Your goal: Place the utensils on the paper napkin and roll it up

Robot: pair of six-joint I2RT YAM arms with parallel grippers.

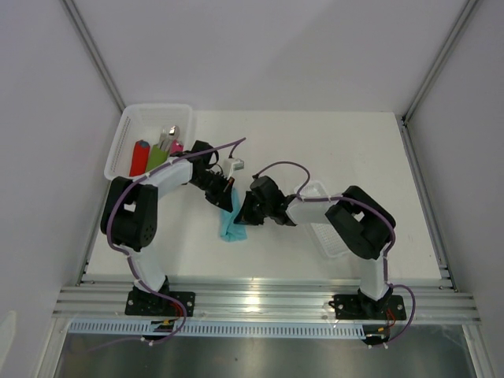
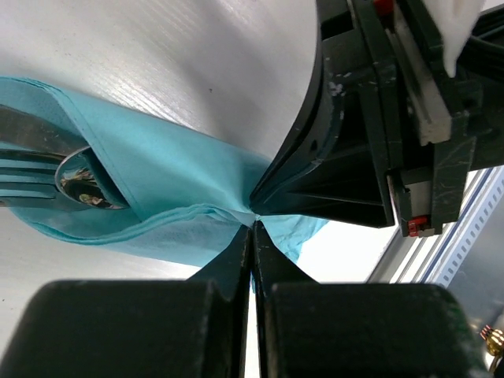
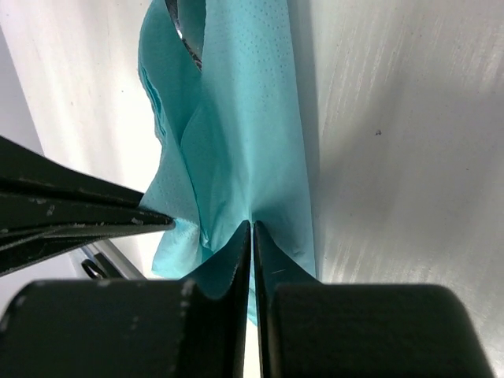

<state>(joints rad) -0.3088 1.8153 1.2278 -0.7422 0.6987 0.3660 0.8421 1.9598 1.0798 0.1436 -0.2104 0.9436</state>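
The teal paper napkin (image 1: 231, 227) lies folded lengthwise round the utensils in the middle of the table, between the two arms. In the left wrist view a fork (image 2: 27, 169) and a spoon bowl (image 2: 85, 185) poke out of the napkin (image 2: 165, 169) at its open end. My left gripper (image 2: 253, 221) is shut on the napkin's edge. The right gripper's fingers (image 2: 323, 177) are a little way off, over another part of the napkin. In the right wrist view my right gripper (image 3: 252, 224) is shut just over the napkin (image 3: 252, 118), and a bit of metal (image 3: 183, 31) shows at the far end.
A white basket (image 1: 126, 130) at the back left holds red, green and pink rolls (image 1: 157, 151). A clear plastic tray (image 1: 329, 240) sits under the right arm. An aluminium rail (image 1: 260, 299) runs along the table's near edge.
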